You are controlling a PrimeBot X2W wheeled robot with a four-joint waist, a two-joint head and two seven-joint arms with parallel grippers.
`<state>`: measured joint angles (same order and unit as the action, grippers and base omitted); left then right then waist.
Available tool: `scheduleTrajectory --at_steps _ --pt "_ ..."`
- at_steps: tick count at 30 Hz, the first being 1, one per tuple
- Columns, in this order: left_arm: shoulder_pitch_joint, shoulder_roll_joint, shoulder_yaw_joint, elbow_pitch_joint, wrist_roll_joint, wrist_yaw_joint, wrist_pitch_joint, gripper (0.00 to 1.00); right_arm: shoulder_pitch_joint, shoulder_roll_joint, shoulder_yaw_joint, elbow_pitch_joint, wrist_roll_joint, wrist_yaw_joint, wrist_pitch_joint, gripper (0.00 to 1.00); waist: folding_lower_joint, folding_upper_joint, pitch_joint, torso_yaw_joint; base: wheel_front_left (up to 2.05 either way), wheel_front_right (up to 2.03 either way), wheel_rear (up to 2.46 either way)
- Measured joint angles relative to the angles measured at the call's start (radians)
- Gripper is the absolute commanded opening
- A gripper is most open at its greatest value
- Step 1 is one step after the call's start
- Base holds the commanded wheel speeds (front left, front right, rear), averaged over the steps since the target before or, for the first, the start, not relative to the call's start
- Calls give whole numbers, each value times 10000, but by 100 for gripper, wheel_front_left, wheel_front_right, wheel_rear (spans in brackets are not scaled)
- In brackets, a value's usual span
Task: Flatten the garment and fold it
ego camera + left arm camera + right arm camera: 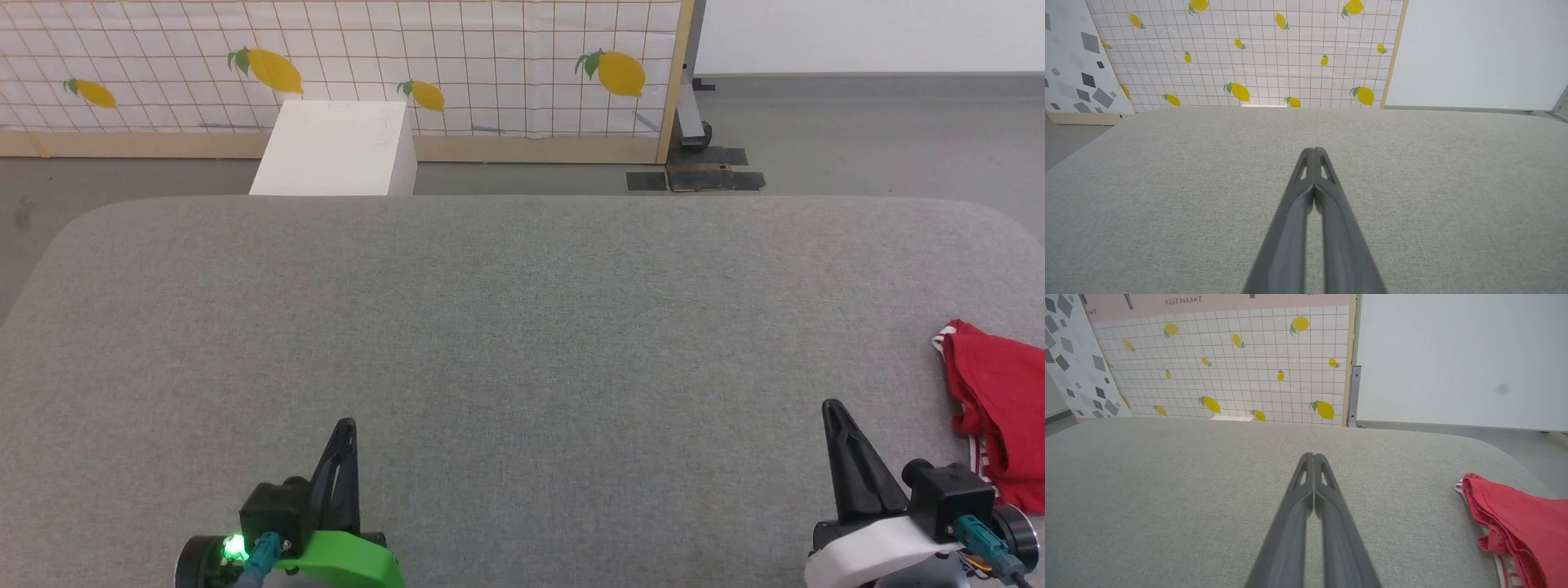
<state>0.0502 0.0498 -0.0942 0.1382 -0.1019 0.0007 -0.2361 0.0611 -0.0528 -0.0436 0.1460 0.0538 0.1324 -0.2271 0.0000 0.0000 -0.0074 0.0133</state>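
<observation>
Head view: the left fingers (343, 469), pressed tip to tip and gripping nothing, are held well above the near edge of the grey tabletop (522, 327), pointing away from the robot. The right fingers (849, 469), likewise shut and empty, mirror them, well apart on the other side. Both wrist views bear this out: each dark pair meets at the tips, with only grey covering beneath.

The garment (996, 400), red with striped trim at its edge, lies crumpled in a heap at the tabletop's right edge. It is just beside the right fingers, on their outer side, and neither arm touches it. Bunched as it is, its sleeves and lettering cannot be made out.

The broad middle of the tabletop looks like the natural place to spread it. Flattening, by my reckoning, has not begun. The right arm is nearer and seems likelier to reach first, and its fingers would have to part before taking any hold. Beyond the tabletop stand a white box (335, 147) and a lemon-print screen (490, 49).
</observation>
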Motion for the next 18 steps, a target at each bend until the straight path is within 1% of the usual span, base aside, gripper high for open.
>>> scheduleTrajectory --at_steps 18 --pt "-12 0 148 -217 150 0 385 0 -9 0 61 -222 -35 0 353 0 0 0 12 -22 0 0 0"
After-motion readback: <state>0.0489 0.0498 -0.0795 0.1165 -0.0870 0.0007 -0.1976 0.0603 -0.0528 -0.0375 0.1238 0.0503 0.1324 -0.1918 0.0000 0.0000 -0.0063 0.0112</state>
